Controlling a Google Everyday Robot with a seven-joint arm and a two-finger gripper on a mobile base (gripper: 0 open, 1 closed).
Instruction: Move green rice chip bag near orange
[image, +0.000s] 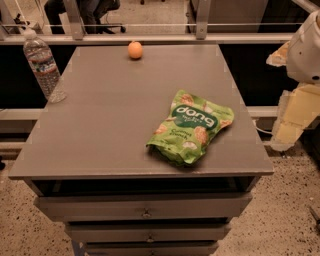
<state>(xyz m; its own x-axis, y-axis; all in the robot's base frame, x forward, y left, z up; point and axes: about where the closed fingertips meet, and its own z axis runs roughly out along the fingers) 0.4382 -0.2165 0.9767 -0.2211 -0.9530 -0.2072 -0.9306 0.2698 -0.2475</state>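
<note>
one bottle (44, 65) left, bag (192, 127) far from orange (135, 50), end effector (295, 116) right, state unclear

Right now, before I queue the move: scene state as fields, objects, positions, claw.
bag: green rice chip bag, lying flat, front-right of the tabletop
orange: orange, far edge of the tabletop, well apart from the bag
bottle: water bottle, upright, left edge, about midway back
surface: grey table, drawers below
claw: claw, right edge of view, beside the table, not touching the bag
status: bag not yet near orange
</note>
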